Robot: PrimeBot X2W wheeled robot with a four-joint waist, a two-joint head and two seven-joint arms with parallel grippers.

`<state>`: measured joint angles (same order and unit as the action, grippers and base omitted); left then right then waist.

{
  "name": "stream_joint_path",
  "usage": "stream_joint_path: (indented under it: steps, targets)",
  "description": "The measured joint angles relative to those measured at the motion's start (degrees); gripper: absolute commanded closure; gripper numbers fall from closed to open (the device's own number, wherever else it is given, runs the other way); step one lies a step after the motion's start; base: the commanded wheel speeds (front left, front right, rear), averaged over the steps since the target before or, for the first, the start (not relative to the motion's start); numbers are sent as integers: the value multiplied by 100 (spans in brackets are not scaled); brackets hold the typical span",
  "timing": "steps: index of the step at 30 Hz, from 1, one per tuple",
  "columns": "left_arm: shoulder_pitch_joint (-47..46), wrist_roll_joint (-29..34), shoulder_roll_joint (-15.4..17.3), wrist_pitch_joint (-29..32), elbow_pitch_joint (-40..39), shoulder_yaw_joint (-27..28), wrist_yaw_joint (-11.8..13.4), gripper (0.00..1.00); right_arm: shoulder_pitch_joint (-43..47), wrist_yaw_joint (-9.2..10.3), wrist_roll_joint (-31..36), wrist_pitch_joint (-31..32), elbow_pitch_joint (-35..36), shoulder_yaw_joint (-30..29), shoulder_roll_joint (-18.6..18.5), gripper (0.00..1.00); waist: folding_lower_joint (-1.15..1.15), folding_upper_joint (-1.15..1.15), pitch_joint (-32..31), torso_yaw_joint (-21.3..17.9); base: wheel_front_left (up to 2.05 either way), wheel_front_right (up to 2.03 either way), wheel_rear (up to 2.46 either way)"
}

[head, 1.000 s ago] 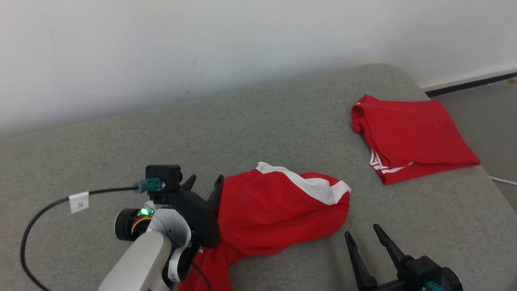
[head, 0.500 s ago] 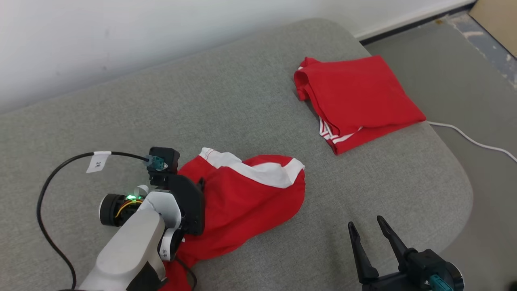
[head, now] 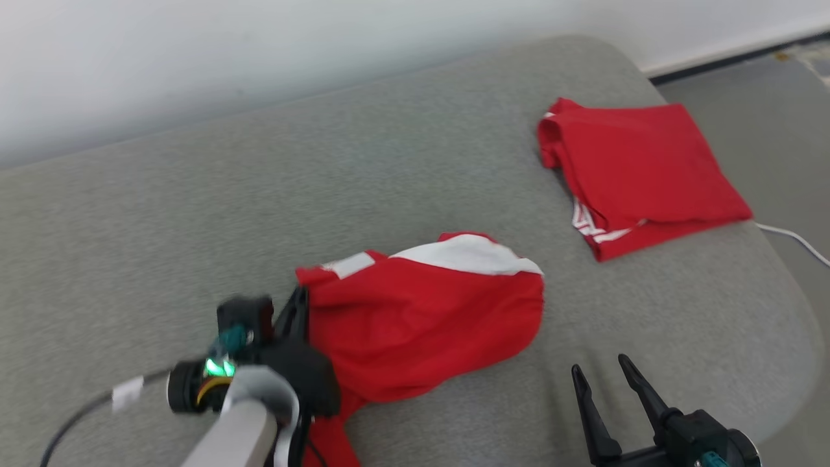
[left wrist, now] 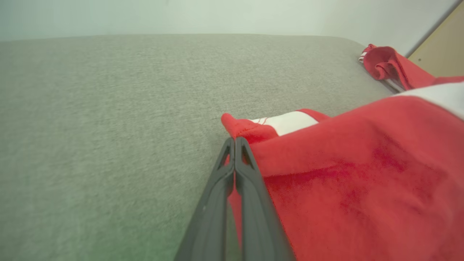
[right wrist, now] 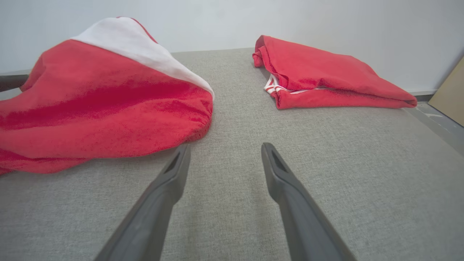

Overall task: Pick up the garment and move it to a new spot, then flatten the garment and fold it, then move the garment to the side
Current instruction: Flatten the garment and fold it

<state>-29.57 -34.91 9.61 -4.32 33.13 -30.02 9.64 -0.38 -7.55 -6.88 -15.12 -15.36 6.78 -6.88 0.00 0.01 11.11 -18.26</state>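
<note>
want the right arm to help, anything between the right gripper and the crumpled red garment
Nothing visible: just bare grey fabric surface lies between the open right gripper and the crumpled red-and-white garment. The folded red garment sits apart, farther back.

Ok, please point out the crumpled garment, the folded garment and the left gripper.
crumpled garment (head: 421,324), head view, red middle.
folded garment (head: 642,162), head view, flat top.
left gripper (left wrist: 235,142), left wrist view, closed fingertips.

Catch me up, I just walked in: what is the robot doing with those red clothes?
The left gripper is shut on an edge of the crumpled red garment lying on the grey cushion. The right gripper is open and empty, near the garment's other side. A folded red garment lies apart, farther right.
</note>
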Motion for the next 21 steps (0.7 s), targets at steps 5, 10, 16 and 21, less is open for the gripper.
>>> stream_joint_path:
  steps: [5, 10, 16, 21]
  targets:
    - [1037, -54, 178, -424, -1263, 86, 233, 100, 92, -1, 2, 5, 31, 27, -79, 0, 0, 0, -146, 446, 0, 0, 0]
    - [1964, -116, 223, -637, -2621, 27, 405, 100, 185, 0, -1, 60, 55, 69, -154, 0, -1, 0, -308, 857, 0, 0, 0]
    - [2880, -422, 53, -671, -3226, -43, 600, 100, 229, 0, -10, 145, 101, 103, -192, 0, -1, -1, -522, 1226, 0, 0, 0]
    - [3444, -794, -154, -611, -2846, -93, 610, 0, 293, 0, -19, 163, 121, 97, -219, 0, -1, -1, -689, 1408, 0, 0, 0]
